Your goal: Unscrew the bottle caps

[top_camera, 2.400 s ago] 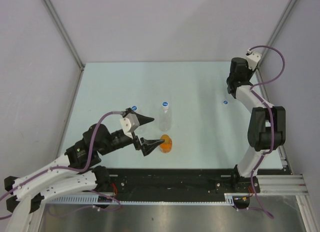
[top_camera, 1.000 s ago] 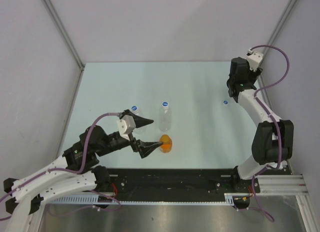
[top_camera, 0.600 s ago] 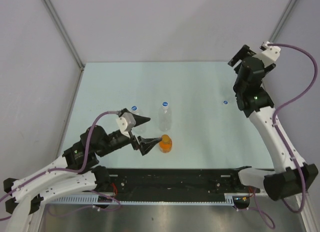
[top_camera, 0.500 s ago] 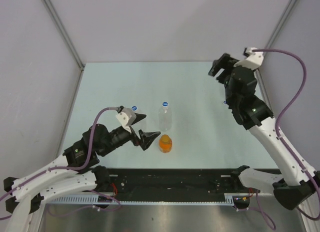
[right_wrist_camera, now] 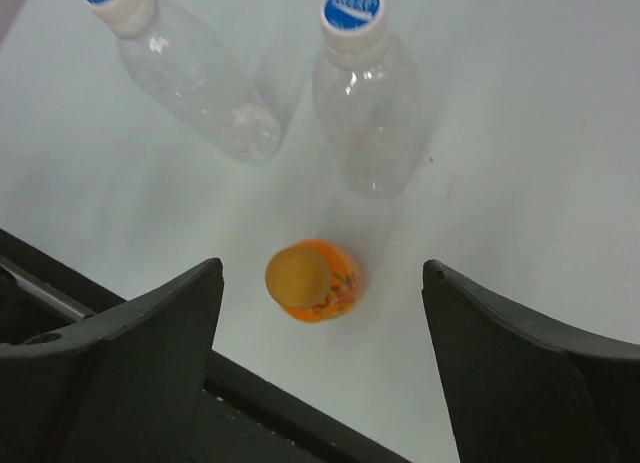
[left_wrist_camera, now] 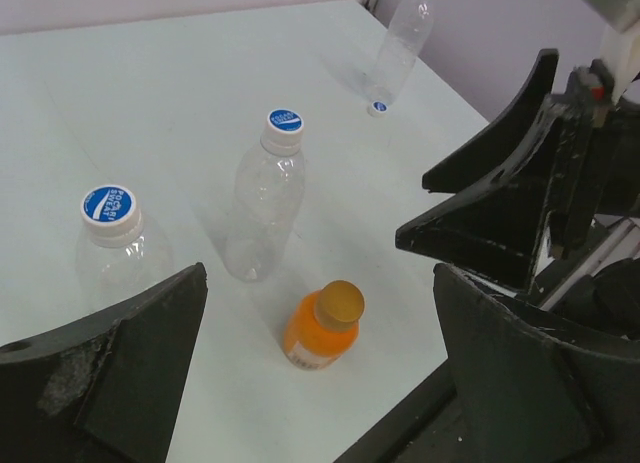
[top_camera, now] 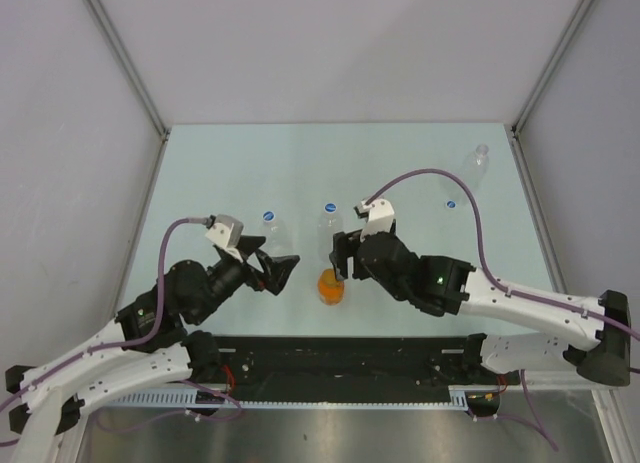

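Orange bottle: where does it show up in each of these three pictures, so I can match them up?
Top external: the orange bottle stands low in the centre of the picture.
Left wrist: lower middle, upright.
Right wrist: just below centre, seen from above.
Shared landmark: the blue-capped clear bottle standing closest to it in every view.

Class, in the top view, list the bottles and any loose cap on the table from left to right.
Left capped bottle → middle capped bottle → loose blue cap → uncapped bottle. The orange bottle lines up with the middle one, so it is left out.
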Motion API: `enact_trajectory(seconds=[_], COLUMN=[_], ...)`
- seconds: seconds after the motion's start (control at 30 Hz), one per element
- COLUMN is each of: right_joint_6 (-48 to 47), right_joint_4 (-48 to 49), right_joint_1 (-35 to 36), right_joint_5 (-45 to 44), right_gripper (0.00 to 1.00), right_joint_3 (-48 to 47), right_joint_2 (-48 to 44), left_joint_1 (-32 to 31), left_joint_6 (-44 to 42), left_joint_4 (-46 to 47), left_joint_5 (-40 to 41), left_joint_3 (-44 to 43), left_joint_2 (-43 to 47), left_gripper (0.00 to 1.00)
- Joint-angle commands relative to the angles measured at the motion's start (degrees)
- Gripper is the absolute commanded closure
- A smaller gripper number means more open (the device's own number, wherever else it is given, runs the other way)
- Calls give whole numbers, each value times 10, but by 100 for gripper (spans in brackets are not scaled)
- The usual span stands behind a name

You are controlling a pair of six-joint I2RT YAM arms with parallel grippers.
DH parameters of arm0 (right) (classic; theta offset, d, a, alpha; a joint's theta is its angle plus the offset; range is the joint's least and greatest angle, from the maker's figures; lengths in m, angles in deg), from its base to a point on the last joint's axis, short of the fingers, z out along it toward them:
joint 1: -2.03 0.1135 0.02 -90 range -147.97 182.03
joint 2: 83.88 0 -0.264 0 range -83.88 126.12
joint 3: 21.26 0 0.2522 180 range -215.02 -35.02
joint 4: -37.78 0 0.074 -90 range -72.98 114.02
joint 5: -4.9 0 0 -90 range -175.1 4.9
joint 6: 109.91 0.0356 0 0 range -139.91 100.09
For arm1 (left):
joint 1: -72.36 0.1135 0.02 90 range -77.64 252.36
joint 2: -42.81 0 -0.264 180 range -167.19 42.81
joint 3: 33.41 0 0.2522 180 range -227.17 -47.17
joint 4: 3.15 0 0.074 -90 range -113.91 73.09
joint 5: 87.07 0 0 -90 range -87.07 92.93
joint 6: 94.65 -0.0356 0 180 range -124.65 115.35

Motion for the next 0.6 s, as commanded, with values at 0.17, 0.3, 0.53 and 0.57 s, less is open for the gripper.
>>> enact_trajectory(seconds=[0.17, 0.3, 0.53, 0.57], right_joint_6=[70, 67, 90, 95], right_joint_4=[46, 102, 135, 137], right_joint_1=[25, 45, 45, 46], right_joint_5=[-13, -37, -54, -53], right_gripper=[14, 14, 14, 14], right_joint_3=[75, 86, 86, 87], right_joint_2=[35, 70, 124, 130], left_joint_1=[1, 1, 1, 1], left_joint_6=[28, 22, 25, 24], left_joint_4=[-16, -6, -30, -31], left_joint_5=[4, 1, 11, 11], left_joint_3=[16, 26, 33, 35], left_joint_2=[6, 25, 48, 51], left_gripper=[0, 0, 0, 0])
